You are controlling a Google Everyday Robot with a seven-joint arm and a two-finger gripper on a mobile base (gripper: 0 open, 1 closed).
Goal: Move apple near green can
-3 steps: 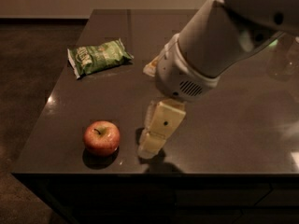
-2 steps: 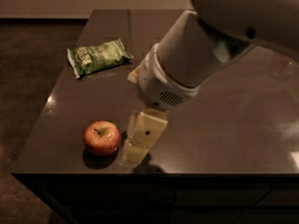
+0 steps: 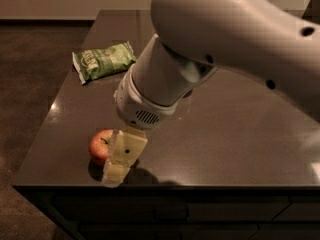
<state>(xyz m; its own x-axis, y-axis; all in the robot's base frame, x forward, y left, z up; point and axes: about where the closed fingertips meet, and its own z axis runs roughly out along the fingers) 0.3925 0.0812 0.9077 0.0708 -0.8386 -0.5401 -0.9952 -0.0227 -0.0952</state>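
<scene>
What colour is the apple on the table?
Red, in the camera view: the apple lies near the front edge, with the end effector just beside it.

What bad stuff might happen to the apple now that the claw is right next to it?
1. The apple is round and sits near the front edge of the table. The claw is low and close beside it and might bump it, so it rolls off.
2. The green can is not in view. The big arm covers much of the table, so the drop spot may be hard to judge.
</scene>
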